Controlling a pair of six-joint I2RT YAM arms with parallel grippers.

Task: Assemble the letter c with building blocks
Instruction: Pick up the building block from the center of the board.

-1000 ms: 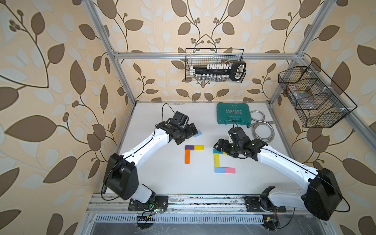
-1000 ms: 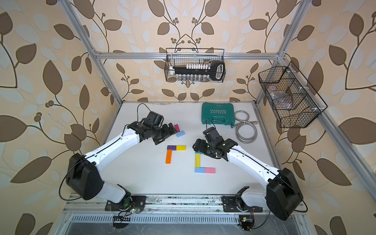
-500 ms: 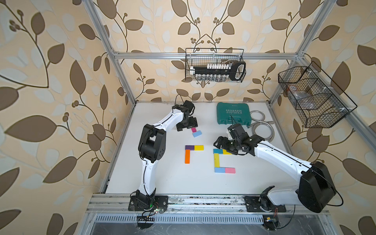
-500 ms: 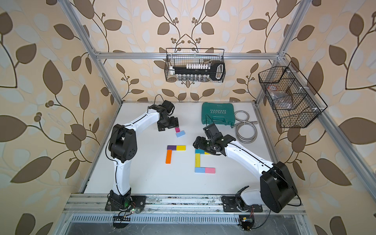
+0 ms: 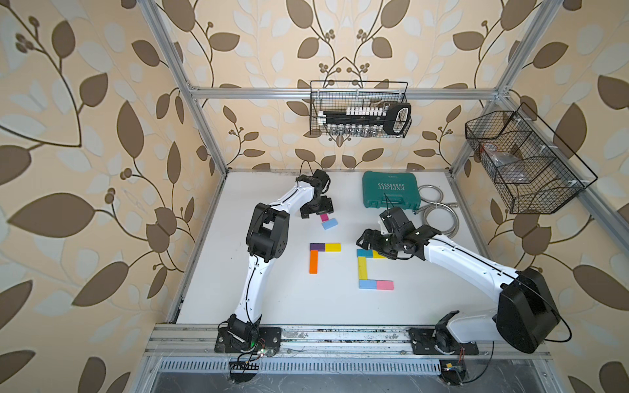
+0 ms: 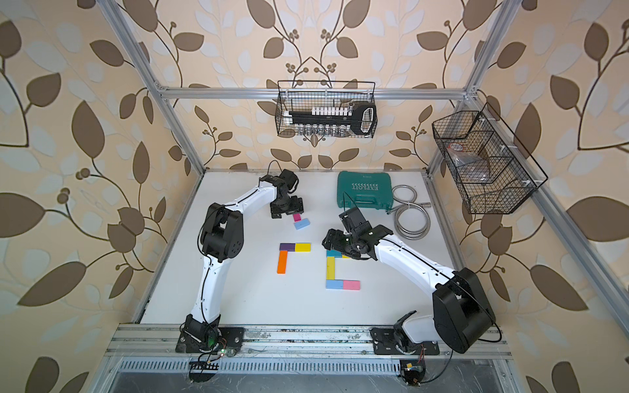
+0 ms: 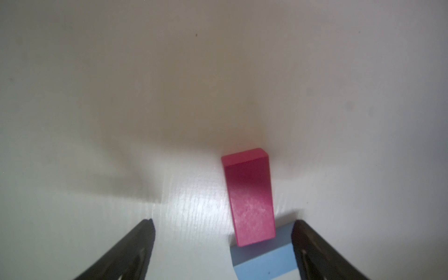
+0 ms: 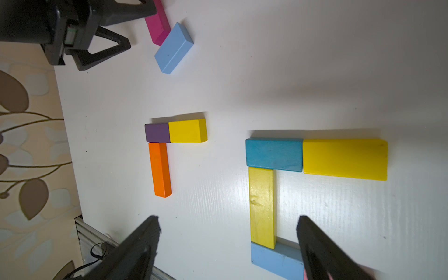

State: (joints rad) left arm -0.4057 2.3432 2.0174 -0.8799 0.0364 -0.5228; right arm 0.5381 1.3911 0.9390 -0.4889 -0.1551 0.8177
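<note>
Item: my L gripper (image 7: pixel 223 221), now swung out to magenta block (image 7: pixel 249 198), jaws spread, nothing pinched yet; pickup likely next for letter.

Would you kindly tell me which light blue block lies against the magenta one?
The loose blue block at the back, touching the magenta block. The other blue block sits beside the pink block in the C's bottom row.

Green case (image 5: pixel 389 190) parked at back of table (image 5: pixel 272 299), hose (image 5: pixel 442 204) coiled just beside, back basket (image 5: pixel 359 82) and side basket (image 5: pixel 544 195) hung above.
</note>
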